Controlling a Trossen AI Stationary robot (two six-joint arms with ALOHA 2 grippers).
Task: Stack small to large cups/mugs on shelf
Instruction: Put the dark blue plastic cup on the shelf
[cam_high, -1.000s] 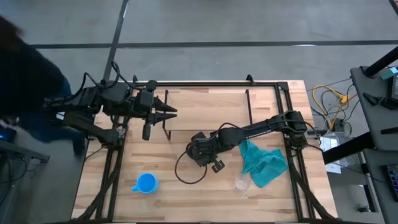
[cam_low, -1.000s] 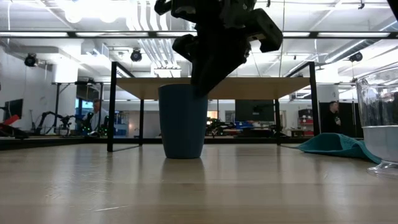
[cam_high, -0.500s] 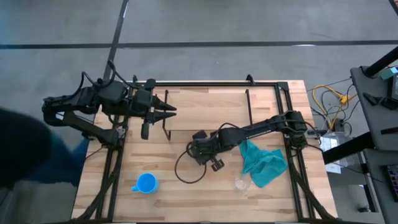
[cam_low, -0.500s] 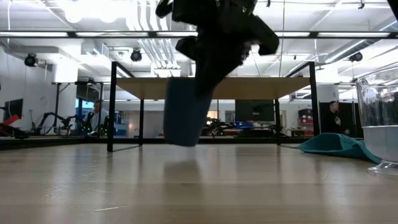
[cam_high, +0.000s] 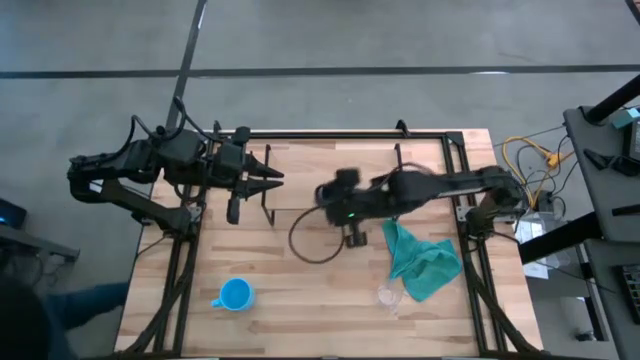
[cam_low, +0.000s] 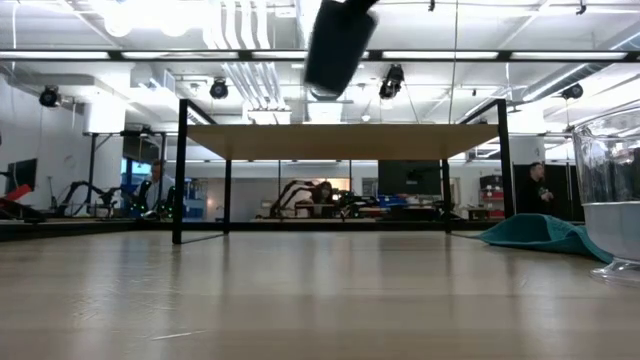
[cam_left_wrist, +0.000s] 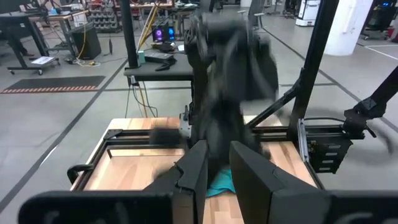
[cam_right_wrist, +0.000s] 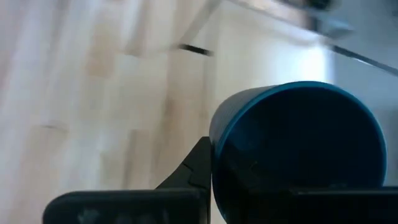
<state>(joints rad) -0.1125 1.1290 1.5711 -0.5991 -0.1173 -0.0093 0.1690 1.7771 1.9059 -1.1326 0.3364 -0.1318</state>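
My right gripper (cam_high: 338, 196) is shut on the dark navy-blue cup (cam_low: 335, 45), which hangs tilted high above the table and fills the right wrist view (cam_right_wrist: 298, 143). The shelf (cam_low: 340, 140), a light board on thin black legs, stands at the table's far side. The light-blue mug (cam_high: 235, 295) stands on its base near the left near corner. The clear glass cup (cam_high: 388, 298) stands near the near edge and shows in the low view (cam_low: 610, 200). My left gripper (cam_high: 275, 178) waits open at the far left, its fingers (cam_left_wrist: 193, 168) apart. My right gripper holds the navy cup at its rim (cam_right_wrist: 214, 140). One finger (cam_right_wrist: 199, 165) lies against the outside of the wall; the other does not show against the cup's dark inside. The cup is lifted clear of the table and tilted.
A teal cloth (cam_high: 425, 260) lies crumpled on the right side of the table, next to the glass cup, and shows in the low view (cam_low: 540, 232). A black cable loop (cam_high: 310, 245) hangs from my right arm. People and equipment stand in the room beyond.
My right gripper has risen from the middle of the table and moved toward the far edge. The navy cup, which stood upright on the table, is now lifted clear, high above it and tilted.
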